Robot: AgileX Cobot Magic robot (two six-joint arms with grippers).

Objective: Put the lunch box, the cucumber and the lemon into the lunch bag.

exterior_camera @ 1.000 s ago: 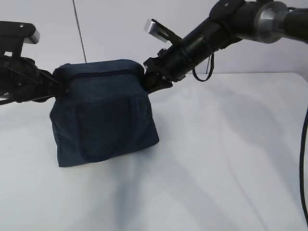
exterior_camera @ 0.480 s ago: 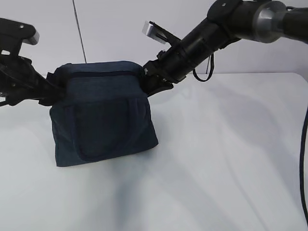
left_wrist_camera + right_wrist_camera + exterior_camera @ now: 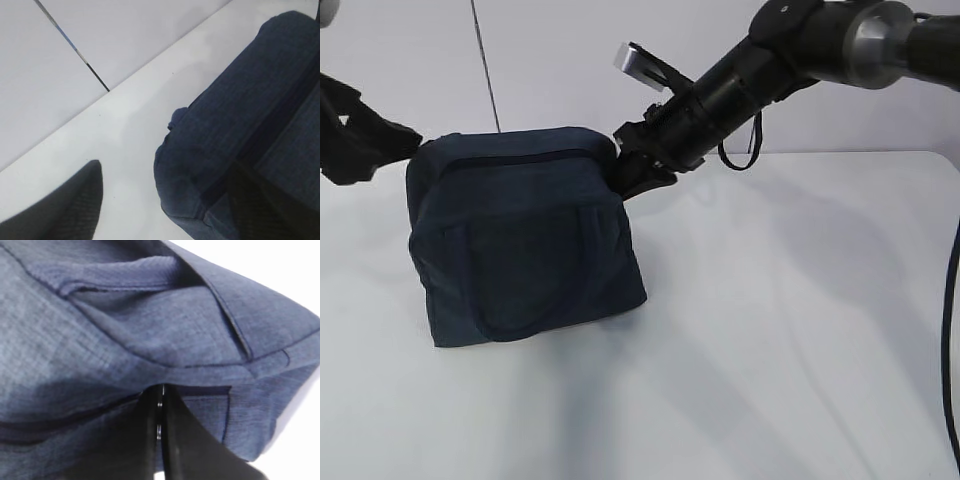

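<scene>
The dark navy lunch bag (image 3: 520,245) stands on the white table at left of centre, its black top zipper (image 3: 520,160) drawn shut. My right gripper (image 3: 625,175) is shut at the bag's upper right end. In the right wrist view its fingers (image 3: 161,390) pinch together against the lunch bag (image 3: 125,320), with a sliver of metal between them. My left gripper (image 3: 365,145) hangs just off the bag's upper left corner, open. In the left wrist view that gripper (image 3: 165,205) has the lunch bag (image 3: 235,120) corner beside its right finger. The lunch box, cucumber and lemon are hidden.
The white table (image 3: 780,330) stretches bare to the right and front of the bag. My right arm (image 3: 800,50) reaches in from the top right. A pale wall with a thin dark vertical line (image 3: 485,60) stands behind.
My left gripper has opened, let go of the bag's left end and drawn back to the left. The bag's left side has spread leftward. The right gripper has stayed put.
</scene>
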